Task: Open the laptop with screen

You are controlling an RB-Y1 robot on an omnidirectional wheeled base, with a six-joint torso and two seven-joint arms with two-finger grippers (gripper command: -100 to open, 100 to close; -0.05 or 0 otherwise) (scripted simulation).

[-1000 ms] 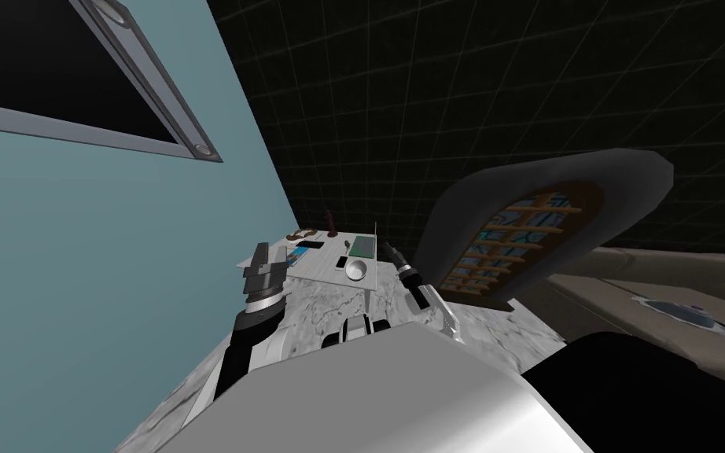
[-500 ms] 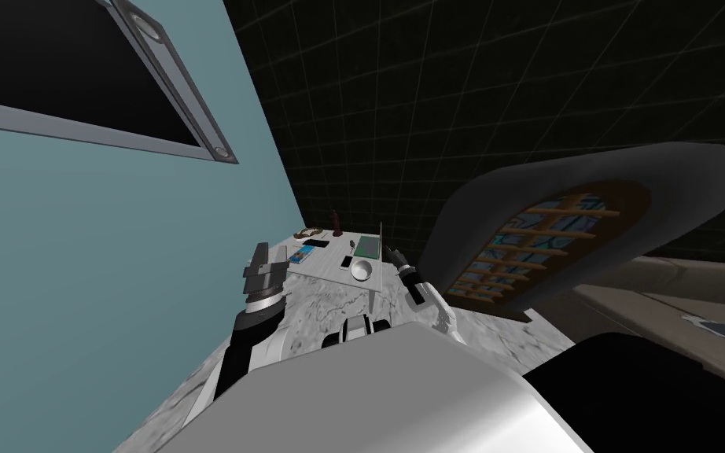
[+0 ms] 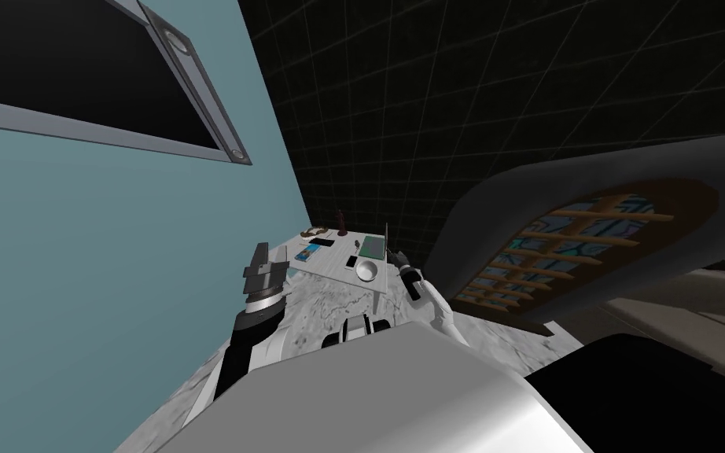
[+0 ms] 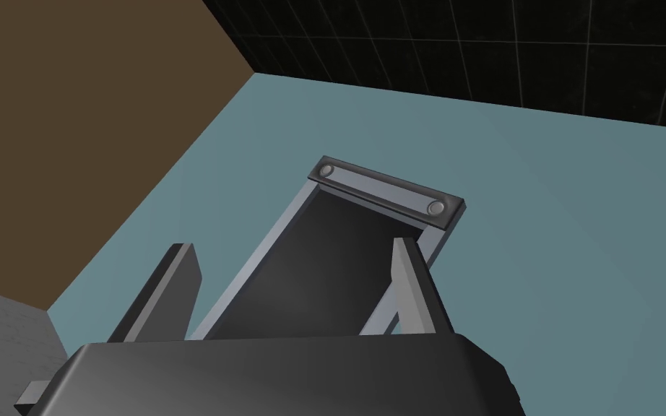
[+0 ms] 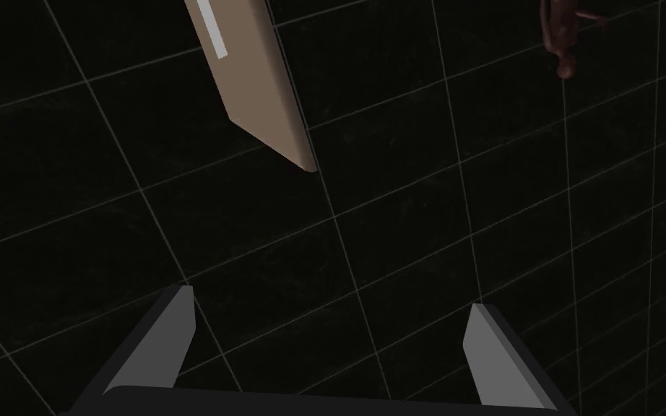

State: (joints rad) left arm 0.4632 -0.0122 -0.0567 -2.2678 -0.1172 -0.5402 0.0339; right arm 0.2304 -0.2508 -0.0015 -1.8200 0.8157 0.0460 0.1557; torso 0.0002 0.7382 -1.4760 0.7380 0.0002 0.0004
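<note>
A laptop (image 3: 370, 247) lies on a small white table (image 3: 329, 271), its greenish deck flat and its thin lid (image 3: 387, 238) standing upright along the side nearest my right arm. My right gripper (image 3: 393, 255) hovers just beside that lid, apart from it. In the right wrist view the gripper (image 5: 331, 339) is open with nothing between its fingers, and a tan slab (image 5: 252, 72), seemingly the lid's back, hangs beyond them. My left gripper (image 3: 263, 263) is raised at the table's left, near the teal wall; it stands open (image 4: 295, 282) and empty.
On the table are a white bowl (image 3: 366, 271), a phone (image 3: 351, 262), a blue book (image 3: 306, 253) and a dark red figurine (image 3: 341, 222) (image 5: 561, 36). A big dark grey chair (image 3: 589, 236) looms to the right. A teal wall (image 3: 117, 275) runs along the left. Black area lies behind.
The whole head view has shifted, so I have moved. My right arm has reached forward and its gripper is now closer to the laptop's lid. The left arm is unmoved.
</note>
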